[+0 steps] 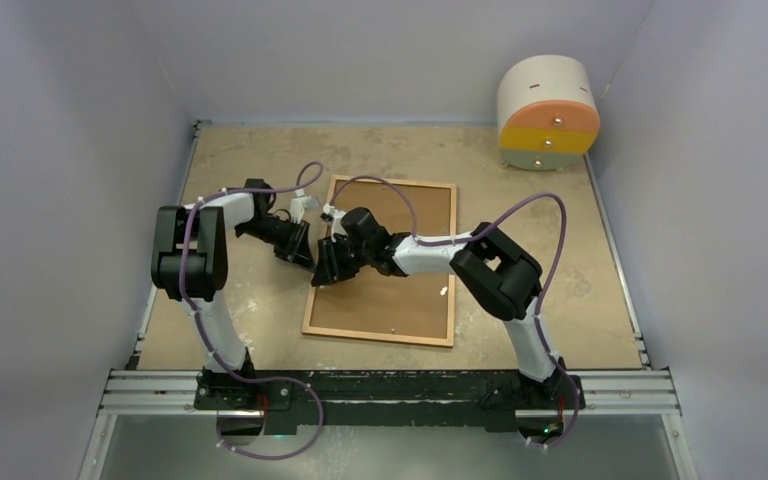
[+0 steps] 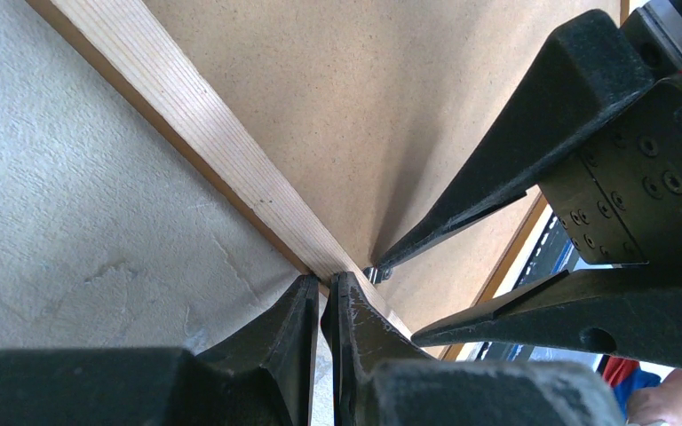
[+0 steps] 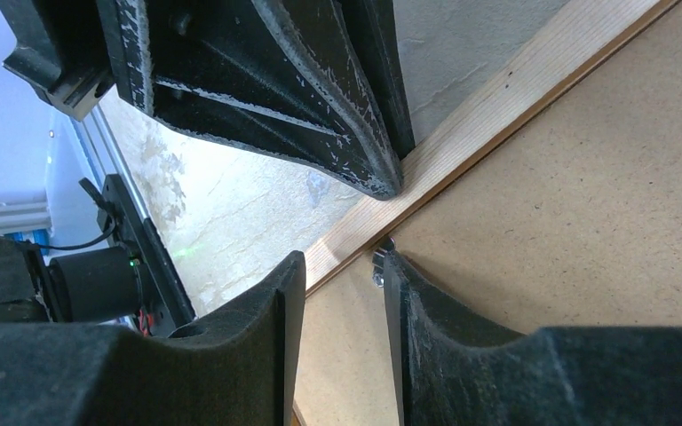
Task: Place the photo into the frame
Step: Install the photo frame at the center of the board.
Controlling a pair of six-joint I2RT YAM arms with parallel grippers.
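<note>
Jaws first: on the left gripper (image 1: 303, 252) they are nearly shut with a small gap between them, while on the right gripper (image 1: 326, 270) they stand partly apart, holding nothing that we can make out. From overhead, both tools meet at the left side of the frame (image 1: 380, 336), which lies face down on the table (image 1: 250, 320) with its brown backing board (image 1: 400, 290) uppermost. A round cabinet (image 1: 548, 110) stands well beyond the frame's far right corner. We see the photo nowhere (it may lie beneath the board; we cannot tell).

From the left wrist, the left gripper (image 2: 324, 288) rests its nearly closed tips on the frame (image 2: 204, 133) at its pale wooden edge. We judge this pins the frame against sliding. The right gripper (image 2: 400, 302) reaches in from over the board, one fingertip touching a small metal tab (image 2: 375, 273) at the frame's inner edge.

From the right wrist, the right gripper (image 3: 342, 262) straddles the seam between frame (image 3: 497, 98) and board, with the tab (image 3: 379, 266) against the inside of one finger. The left gripper (image 3: 384, 185) bears down just beside it. We judge the parted stance is meant to catch that tab, which likely retains the board.
</note>
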